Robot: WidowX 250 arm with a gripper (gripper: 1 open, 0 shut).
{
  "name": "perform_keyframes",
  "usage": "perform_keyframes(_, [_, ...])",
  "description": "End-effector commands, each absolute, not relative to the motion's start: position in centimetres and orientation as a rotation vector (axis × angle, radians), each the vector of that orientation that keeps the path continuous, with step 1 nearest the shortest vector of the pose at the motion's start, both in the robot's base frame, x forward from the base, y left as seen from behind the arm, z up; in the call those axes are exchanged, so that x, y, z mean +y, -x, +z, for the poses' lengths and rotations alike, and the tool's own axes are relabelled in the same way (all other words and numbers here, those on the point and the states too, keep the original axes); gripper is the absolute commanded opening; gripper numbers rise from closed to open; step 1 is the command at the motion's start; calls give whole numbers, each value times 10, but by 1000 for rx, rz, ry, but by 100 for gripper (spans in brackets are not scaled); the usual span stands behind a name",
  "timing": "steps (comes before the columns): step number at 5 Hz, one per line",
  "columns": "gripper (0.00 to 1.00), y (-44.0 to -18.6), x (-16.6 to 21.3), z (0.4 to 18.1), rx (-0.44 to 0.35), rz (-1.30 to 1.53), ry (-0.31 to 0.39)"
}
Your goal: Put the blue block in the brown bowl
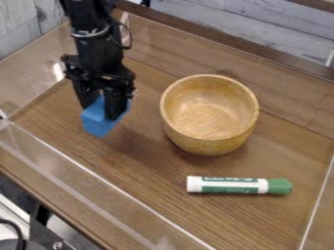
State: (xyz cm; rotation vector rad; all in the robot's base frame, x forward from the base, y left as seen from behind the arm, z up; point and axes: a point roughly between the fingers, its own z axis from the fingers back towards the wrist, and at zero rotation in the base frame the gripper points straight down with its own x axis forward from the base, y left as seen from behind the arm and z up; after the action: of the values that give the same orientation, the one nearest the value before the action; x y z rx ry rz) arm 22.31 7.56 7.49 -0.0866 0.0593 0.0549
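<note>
My gripper points straight down at the left of the table, shut on the blue block, which hangs a little above the wood. The block's lower half shows below the black fingers. To the right, apart from the gripper, stands the brown bowl, round, thick-walled and with nothing inside it.
A white-and-green marker lies on the table in front of the bowl. Clear acrylic walls run along the table's front and left edges, and a low wall stands at the back.
</note>
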Motion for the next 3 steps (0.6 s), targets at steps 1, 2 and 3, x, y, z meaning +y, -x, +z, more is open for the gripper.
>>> perform_keyframes(1, [0,-236,68,96,-18,42,66])
perform_keyframes(2, [0,-241,60,100,-26,35,68])
perform_keyframes(3, [0,-244,55,103,-35,26,71])
